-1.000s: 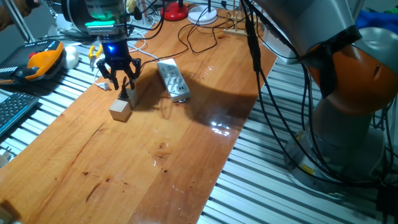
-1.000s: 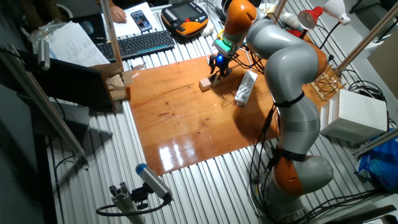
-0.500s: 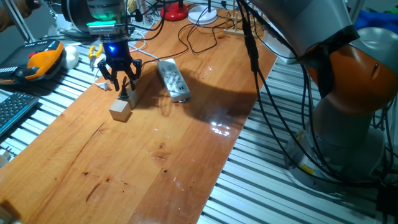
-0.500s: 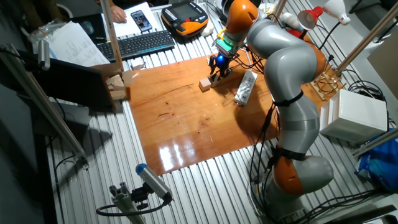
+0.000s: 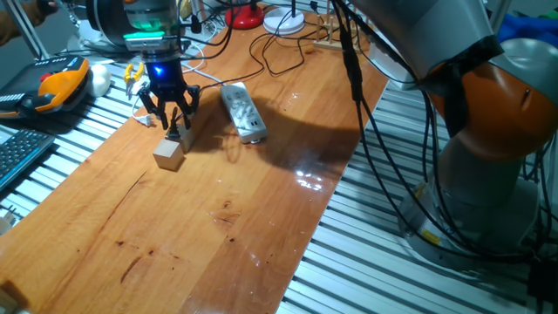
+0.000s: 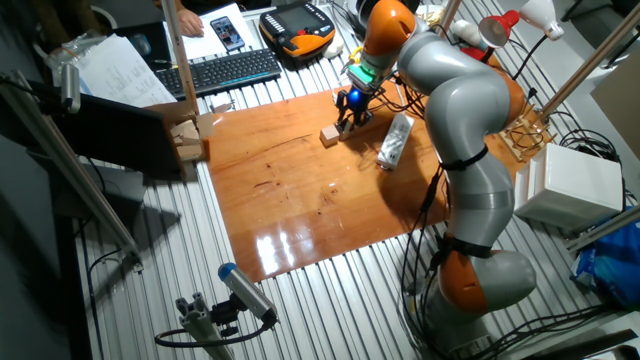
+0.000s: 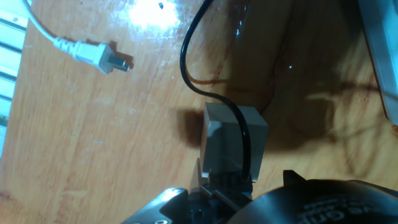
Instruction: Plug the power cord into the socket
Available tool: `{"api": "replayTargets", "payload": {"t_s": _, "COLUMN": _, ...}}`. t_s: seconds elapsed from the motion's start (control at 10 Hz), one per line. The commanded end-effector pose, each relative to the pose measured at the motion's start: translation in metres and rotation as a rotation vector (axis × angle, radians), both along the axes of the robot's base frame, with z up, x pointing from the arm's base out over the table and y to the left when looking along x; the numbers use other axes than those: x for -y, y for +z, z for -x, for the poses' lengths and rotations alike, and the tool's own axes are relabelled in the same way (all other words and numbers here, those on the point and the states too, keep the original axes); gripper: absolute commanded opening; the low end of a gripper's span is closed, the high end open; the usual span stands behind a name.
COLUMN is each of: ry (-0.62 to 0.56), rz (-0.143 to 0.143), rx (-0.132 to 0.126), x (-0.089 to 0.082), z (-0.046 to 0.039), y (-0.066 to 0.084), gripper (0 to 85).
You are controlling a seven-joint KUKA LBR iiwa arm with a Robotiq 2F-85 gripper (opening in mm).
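- Glossy wooden surface (image 5: pixel 218 218) laid over a ribbed metal bench (image 5: pixel 366 262); clutter of cables along the far edge, too tangled to sort out.
- Hangs low over the far left part of the surface: the claw (image 5: pixel 171 120), dark fingers pointing down, blue light glowing just above them.
- The claw is part open: in the closer fixed view the fingers stand apart, though in the hand view only the dark housing shows at the bottom edge.
- Directly under the fingers, a small wooden cube (image 5: pixel 181 134), half hidden by them; a second cube (image 5: pixel 168 154) just beside it, nearer the camera, in plain sight.
- In the hand view, the power cord (image 7: pixel 186 56) loops across the wood and runs over the top face of the cube below the claw; its end cut off behind the housing, plug not seen.
- The socket (image 5: pixel 242 112), a long white strip, lying flat near the claw's right side, apart from both cubes; outlet holes hard to make out.
- A white cable (image 7: pixel 93 55) with two-pronged plug resting on the wood, well apart from the black cord, its other end out of frame.
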State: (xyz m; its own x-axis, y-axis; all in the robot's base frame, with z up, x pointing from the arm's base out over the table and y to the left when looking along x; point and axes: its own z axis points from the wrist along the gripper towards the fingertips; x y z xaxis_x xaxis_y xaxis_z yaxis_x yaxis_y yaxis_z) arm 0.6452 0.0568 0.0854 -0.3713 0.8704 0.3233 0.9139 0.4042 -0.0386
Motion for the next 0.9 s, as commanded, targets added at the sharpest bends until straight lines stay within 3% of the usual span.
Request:
{"api": "replayTargets", "payload": {"t_s": 0.0, "ry": 0.001, "rz": -0.005, "rx": -0.003, "x": -0.0003, "z": 0.0003, "y": -0.0007, "gripper": 51.0}}
{"api": "replayTargets", "payload": {"t_s": 0.2, "ry": 0.001, "rz": -0.014, "rx": -0.009, "x": -0.0019, "z": 0.0009, "y": -0.0022, "gripper": 51.0}}
{"api": "replayTargets", "payload": {"t_s": 0.7, "ry": 0.000, "rz": -0.007, "rx": 0.005, "x": -0.0038, "z": 0.0027, "y": -0.0044, "gripper": 51.0}}
{"api": "replayTargets", "payload": {"t_s": 0.8, "ry": 0.000, "rz": -0.008, "rx": 0.007, "x": -0.0039, "z": 0.0027, "y": -0.0050, "gripper": 34.0}}
